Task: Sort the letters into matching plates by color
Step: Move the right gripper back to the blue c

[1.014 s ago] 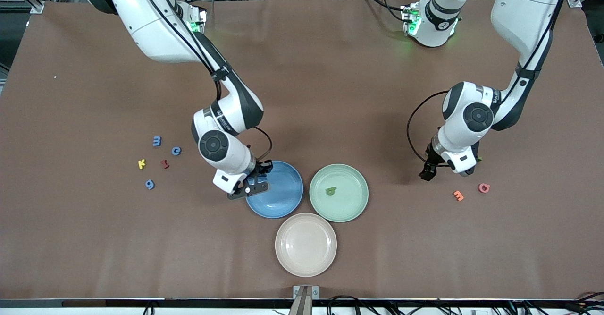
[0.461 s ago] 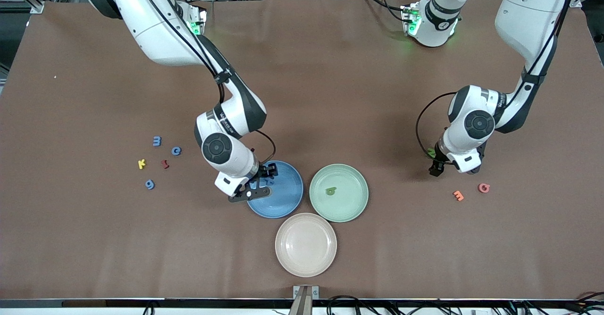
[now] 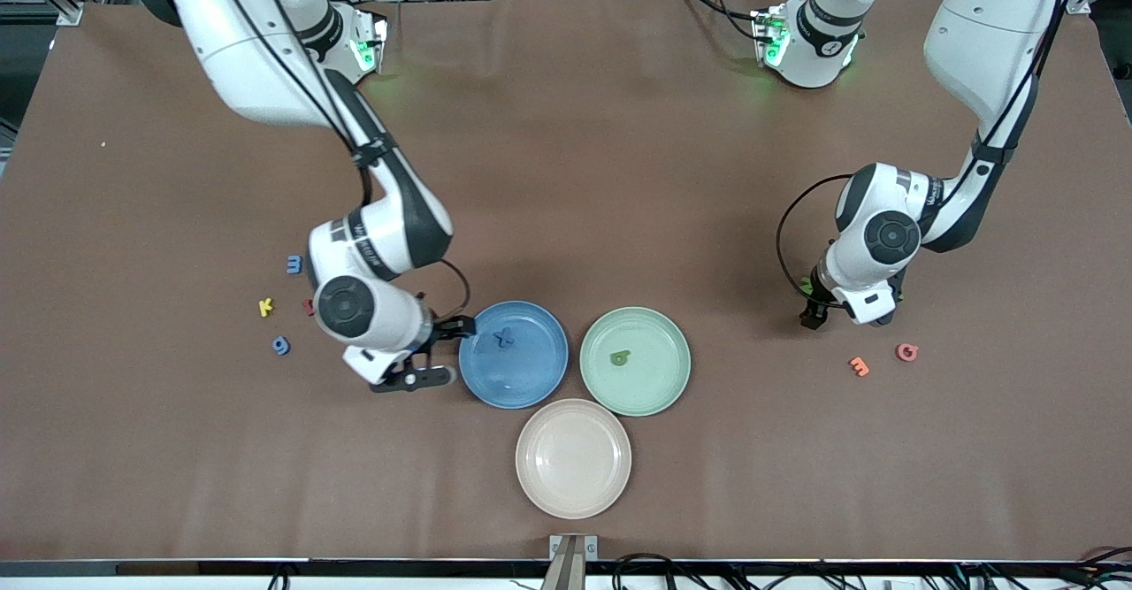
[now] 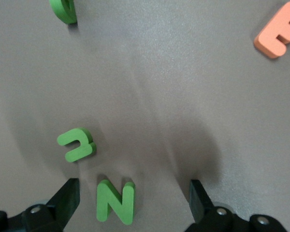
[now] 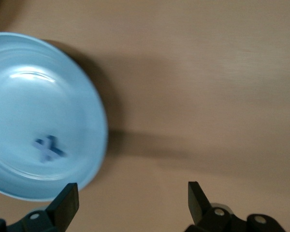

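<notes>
Showing right gripper spread wide and empty, just beside blue plate, blue X lying inside. Left gripper likewise parted, empty, low over green N sitting between its fingers; nearest arm for that pick, green plate toward table's middle.

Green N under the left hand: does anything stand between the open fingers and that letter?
Nothing visible does. In the left wrist view the green N lies flat on bare cloth between the open fingers of the left hand. Another green letter lies close beside it, apart from it and outside the fingers' gap.
</notes>
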Available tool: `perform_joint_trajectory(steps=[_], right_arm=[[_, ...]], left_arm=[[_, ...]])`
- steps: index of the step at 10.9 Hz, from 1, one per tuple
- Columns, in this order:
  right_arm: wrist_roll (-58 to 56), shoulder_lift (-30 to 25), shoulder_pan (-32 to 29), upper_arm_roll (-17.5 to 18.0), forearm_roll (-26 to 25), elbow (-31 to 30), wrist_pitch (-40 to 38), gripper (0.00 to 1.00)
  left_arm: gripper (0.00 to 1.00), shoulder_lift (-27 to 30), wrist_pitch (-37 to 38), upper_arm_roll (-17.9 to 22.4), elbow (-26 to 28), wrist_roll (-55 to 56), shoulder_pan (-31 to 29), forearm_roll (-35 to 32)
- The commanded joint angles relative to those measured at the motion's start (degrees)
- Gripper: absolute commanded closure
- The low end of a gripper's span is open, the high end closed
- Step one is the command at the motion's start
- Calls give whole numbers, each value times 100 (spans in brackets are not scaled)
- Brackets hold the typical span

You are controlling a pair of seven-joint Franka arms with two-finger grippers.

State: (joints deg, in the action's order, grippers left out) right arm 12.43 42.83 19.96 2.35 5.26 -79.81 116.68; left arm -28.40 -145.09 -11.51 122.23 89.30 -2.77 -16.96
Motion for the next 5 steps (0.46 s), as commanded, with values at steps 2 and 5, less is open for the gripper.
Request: perform_joint_trajectory(steps=[2, 5], right_arm=[[-663, -756, -527, 3, -174, -865, -375, 0], [-672, -1468, -826, 2, -631, -2140, 257, 0]], left_arm=[[0, 62, 34, -70, -7, 159, 14, -220], [0, 150, 25, -88, 64, 45, -21, -228]])
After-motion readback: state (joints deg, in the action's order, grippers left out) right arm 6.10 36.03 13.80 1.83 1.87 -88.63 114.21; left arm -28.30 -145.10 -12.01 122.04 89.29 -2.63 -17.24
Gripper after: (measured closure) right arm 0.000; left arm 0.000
